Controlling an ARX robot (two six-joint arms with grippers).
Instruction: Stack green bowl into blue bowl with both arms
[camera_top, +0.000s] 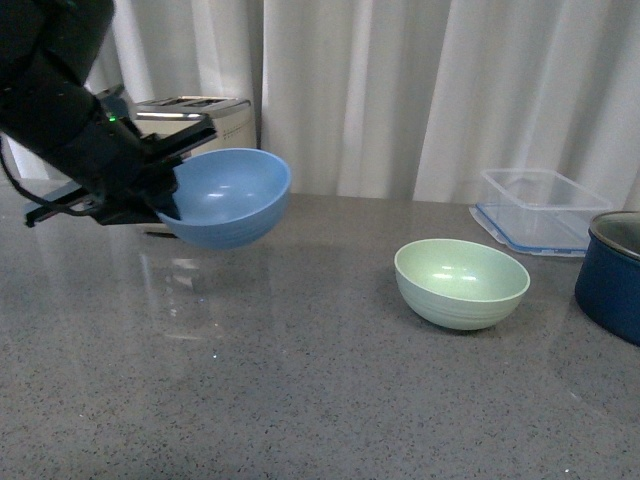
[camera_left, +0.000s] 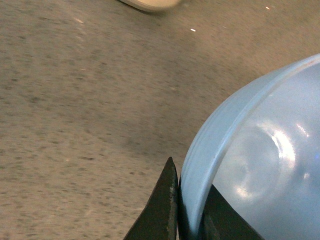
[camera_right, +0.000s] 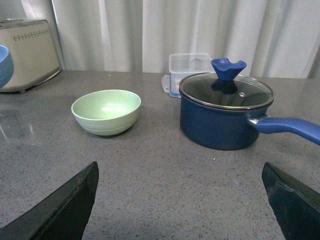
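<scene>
In the front view, the blue bowl (camera_top: 235, 195) is held clear of the grey counter (camera_top: 300, 400) and tipped a little. Its near rim is pinched by the left gripper (camera_top: 172, 195). The green bowl (camera_top: 462, 282) stands upright on the counter, well apart to the right, near a navy pot (camera_top: 612, 280) and a clear container (camera_top: 540, 208). The blue bowl is judged to need setting down level, in open space short of the green one, so that a steady base is given for stacking.

In the left wrist view, the rim is seen clamped between the two fingers (camera_left: 162, 205), one outside the wall and one inside. A slow descent is advised, with release only once the base is fully on the counter.

In the right wrist view, the right gripper (camera_right: 180, 167) is spread wide with nothing between its fingers. The green bowl is seen ahead of it, untouched. A rim grasp on the side away from the pot is suggested.
</scene>
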